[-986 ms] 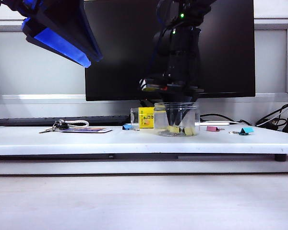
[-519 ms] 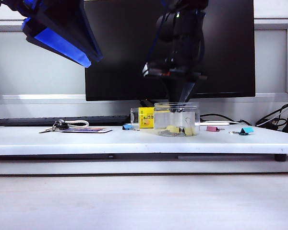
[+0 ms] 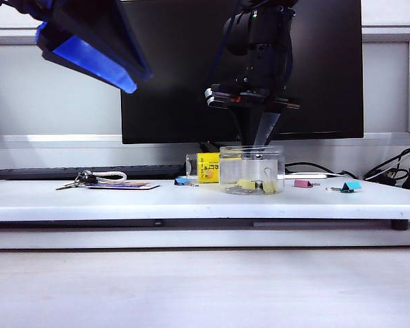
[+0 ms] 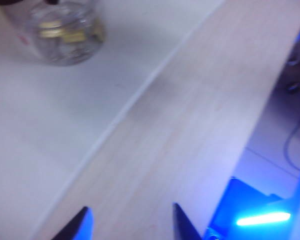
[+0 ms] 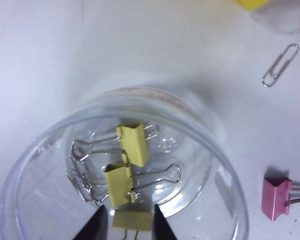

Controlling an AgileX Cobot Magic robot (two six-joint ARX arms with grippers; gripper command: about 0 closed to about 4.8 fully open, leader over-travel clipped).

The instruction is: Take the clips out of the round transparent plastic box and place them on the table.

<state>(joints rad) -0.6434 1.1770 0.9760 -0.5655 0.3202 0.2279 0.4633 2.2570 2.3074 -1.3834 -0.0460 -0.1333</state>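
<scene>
The clips (image 5: pixel 132 145) are seen lying on the floor of the round transparent plastic box (image 5: pixel 40 165), which stands on the table (image 3: pixel 191 201) near its middle. A pale-yellow clip is seen between the open, empty fingertips of the right gripper (image 5: pixel 126 220) just above the box's mouth; it still lies in the box with the others. A pink clip (image 5: pixel 276 199) and a paper clip (image 5: pixel 280 65) lie outside the box. The left gripper (image 4: pixel 132 222) is held high at the left, jaws spread wide and empty.
</scene>
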